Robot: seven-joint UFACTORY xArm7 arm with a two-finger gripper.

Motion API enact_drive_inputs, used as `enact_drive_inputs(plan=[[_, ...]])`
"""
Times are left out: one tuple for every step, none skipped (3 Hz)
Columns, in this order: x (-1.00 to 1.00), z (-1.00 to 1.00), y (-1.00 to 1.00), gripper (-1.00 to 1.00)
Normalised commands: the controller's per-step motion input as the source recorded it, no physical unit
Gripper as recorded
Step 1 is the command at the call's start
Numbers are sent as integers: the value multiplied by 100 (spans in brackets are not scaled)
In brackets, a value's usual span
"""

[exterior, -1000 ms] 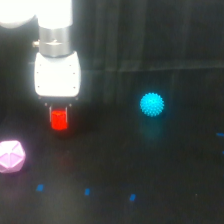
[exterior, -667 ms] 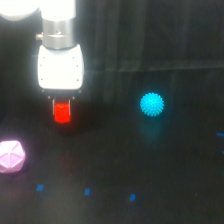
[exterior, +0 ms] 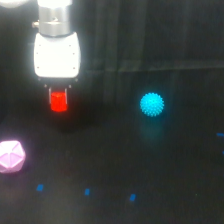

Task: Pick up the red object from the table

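Since the earlier frames the arm has risen, and the red object (exterior: 58, 100) has gone up with it: it sat lower in the view a second ago and now hangs higher, right under the white gripper (exterior: 58, 98). The dark fingers (exterior: 50, 91) are clamped on the red object, one at each upper side of it, and only short stubs of them show below the gripper's white body. The red object is a small, bright, blocky piece, held upright, with a faint reddish glow on the black table (exterior: 165, 170) beneath it; it looks clear of the surface, though the blur leaves the gap hard to judge. Above the white body the grey wrist runs up out of the top edge. Well apart, toward the exterior view's right, a spiky cyan ball (exterior: 151, 104) rests on the table at about the same height in the picture. At the exterior view's left edge, lower down, lies a pale pink polyhedron (exterior: 11, 156), partly cut off. A few small blue marks (exterior: 87, 191) dot the table along the lower part.
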Motion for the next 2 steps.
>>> enact_drive_inputs(plan=[[4,93,59,-98],[29,84,28,-100]])
